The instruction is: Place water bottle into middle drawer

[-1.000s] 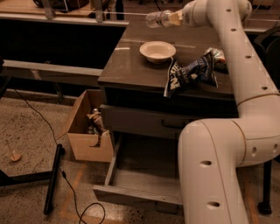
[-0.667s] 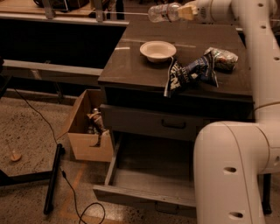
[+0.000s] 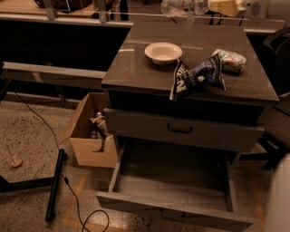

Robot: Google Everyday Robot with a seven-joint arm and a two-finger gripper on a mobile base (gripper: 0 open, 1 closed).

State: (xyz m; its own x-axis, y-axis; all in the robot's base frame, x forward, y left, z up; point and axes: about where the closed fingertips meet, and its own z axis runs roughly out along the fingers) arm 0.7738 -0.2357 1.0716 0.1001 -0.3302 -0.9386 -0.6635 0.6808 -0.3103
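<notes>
The water bottle (image 3: 181, 7), clear and ribbed, lies sideways in the air at the top edge of the camera view, above the cabinet's back edge. My gripper (image 3: 209, 7) is shut on its right end, cream-coloured, with the arm running off to the upper right. The middle drawer (image 3: 174, 206) is pulled wide open at the bottom of the cabinet; its long flat tray is empty and its shallow front panel has a small dark handle. The bottle is high above and behind the open drawer.
On the cabinet top (image 3: 136, 68) stand a white bowl (image 3: 163, 52), a dark blue snack bag (image 3: 197, 77) and a greenish-white foil packet (image 3: 231, 61). A shut grey drawer (image 3: 181, 129) sits above the open one. A cardboard box (image 3: 90, 131) stands to the left. A cable lies on the floor (image 3: 68, 190).
The arm has swung up and to the right, leaving most of the view. The bottle has risen with the gripper to the top edge. The drawer and the things on the cabinet have not moved.
</notes>
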